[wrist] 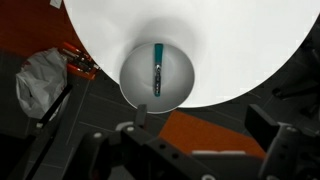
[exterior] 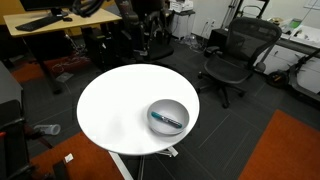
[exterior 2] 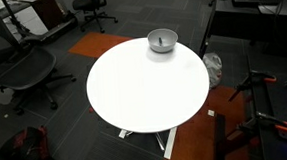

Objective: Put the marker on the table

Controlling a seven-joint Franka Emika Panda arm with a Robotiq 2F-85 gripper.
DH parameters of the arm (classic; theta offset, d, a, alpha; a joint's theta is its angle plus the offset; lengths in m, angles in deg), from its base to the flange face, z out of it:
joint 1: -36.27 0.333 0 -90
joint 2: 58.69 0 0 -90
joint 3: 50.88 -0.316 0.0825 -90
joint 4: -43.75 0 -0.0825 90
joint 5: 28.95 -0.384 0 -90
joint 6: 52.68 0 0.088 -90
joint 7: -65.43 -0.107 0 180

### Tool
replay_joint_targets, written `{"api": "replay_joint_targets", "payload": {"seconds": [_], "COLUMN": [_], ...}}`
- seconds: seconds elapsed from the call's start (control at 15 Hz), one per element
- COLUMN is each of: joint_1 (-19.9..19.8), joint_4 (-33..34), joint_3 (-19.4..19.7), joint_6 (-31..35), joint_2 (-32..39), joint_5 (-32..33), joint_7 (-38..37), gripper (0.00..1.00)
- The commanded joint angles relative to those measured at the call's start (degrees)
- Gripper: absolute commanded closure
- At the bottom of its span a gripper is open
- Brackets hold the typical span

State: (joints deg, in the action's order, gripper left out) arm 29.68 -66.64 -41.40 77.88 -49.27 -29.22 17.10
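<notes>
The teal-blue marker (exterior: 167, 119) lies inside a grey bowl (exterior: 170, 106) near the edge of the round white table (exterior: 110, 105). The wrist view looks down on the marker (wrist: 157, 70) lying in the bowl (wrist: 130, 85), on the table (wrist: 240, 40). My gripper (wrist: 205, 125) is open and empty, well above the bowl and off the table's edge. In an exterior view the bowl (exterior 2: 162, 39) stands at the far edge of the table (exterior 2: 144, 85), and the marker's dark end shows above its rim. The gripper shows in only one exterior view.
Black office chairs (exterior: 235, 55) (exterior 2: 23, 67) stand around the table. A wooden desk (exterior: 50, 20) is at the back. A crumpled grey bag (wrist: 40, 80) (exterior 2: 213, 68) lies on the floor beside the table. Orange carpet (exterior: 290, 150) lies nearby.
</notes>
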Motion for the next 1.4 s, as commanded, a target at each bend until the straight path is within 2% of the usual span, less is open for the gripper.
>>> {"api": "replay_joint_targets", "payload": {"seconds": [0.0,0.4,1.33], "joint_1": [-0.31,-1.02,-3.56], "joint_4": [3.0,5.01,7.87], "joint_3": [1.42,2.67,2.55], "joint_6": [0.85,1.59,4.71], "joint_2": [4.89,10.35,20.15], "joint_5": [0.28,-2.46,-7.08], "joint_7": [-2.86,-2.07,0.32], "gripper": [0.0,0.0,0.0]}}
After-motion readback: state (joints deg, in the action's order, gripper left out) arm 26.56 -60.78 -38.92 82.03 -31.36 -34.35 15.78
